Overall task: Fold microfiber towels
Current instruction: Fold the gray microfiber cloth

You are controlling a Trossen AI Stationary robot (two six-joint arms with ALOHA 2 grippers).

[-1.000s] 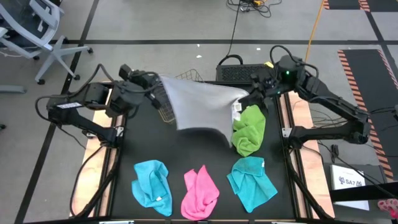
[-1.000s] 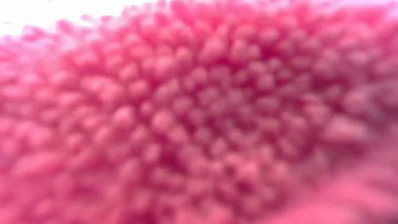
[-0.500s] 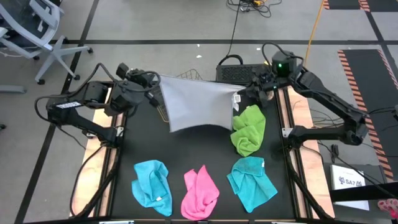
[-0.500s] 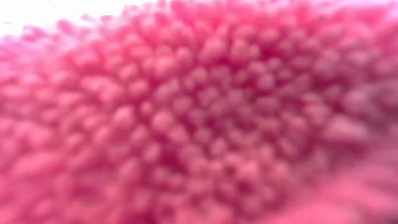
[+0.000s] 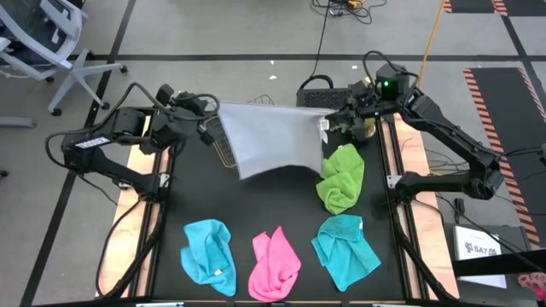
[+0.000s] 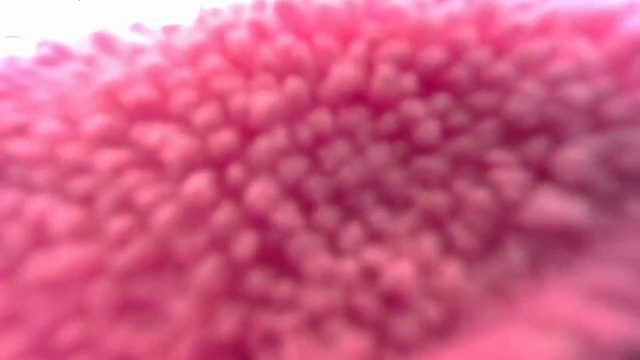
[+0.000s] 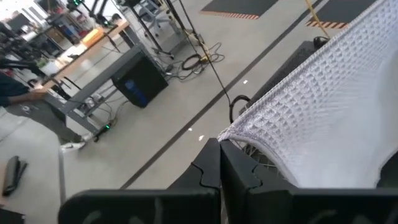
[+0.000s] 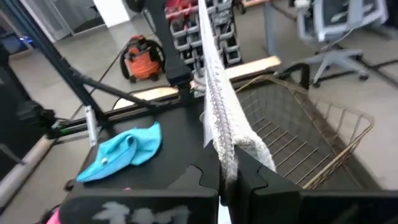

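Low view: pink towel [image 6: 320, 200] only; high: grippers stretch white-grey towel [image 5: 271, 136]

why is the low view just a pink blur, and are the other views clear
Low view: the pink towel sits against the lens, fibres filling the frame, out of focus. High view: sharp, evenly lit, white-grey towel stretched between both tools. Wrist views: towel weave crisp up close, room behind softer.
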